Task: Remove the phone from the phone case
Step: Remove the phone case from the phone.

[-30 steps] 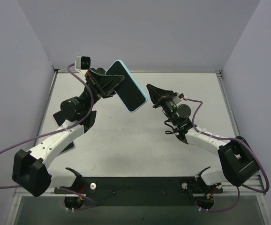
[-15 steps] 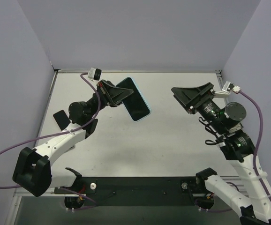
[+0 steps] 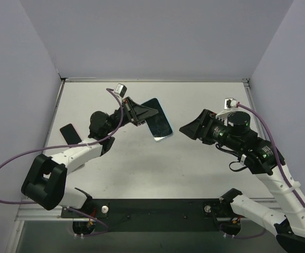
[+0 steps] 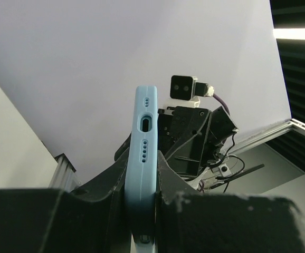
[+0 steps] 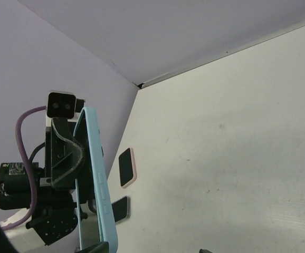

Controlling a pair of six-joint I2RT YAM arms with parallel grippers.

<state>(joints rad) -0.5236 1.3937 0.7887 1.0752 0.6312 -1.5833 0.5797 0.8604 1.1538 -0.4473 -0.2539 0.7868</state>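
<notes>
The phone, dark screen showing, sits in its light blue phone case and is held in the air over the table's middle. My left gripper is shut on the case at its left end. In the left wrist view the case stands edge-on between the two fingers, port end up. My right gripper hovers just right of the phone, facing it, open with nothing between its fingers. In the right wrist view the case's side with its buttons shows at the left, and only the fingertips peek in at the bottom.
A pink-edged dark phone and another dark phone lie flat on the table near its left wall. One dark slab shows beside the left arm from above. Grey walls close in the table on three sides.
The left arm lowered the cased phone and carried it a little to the right. The right gripper, shut by the phone's corner, pulled back right, opened, then returned lower, facing the phone.
</notes>
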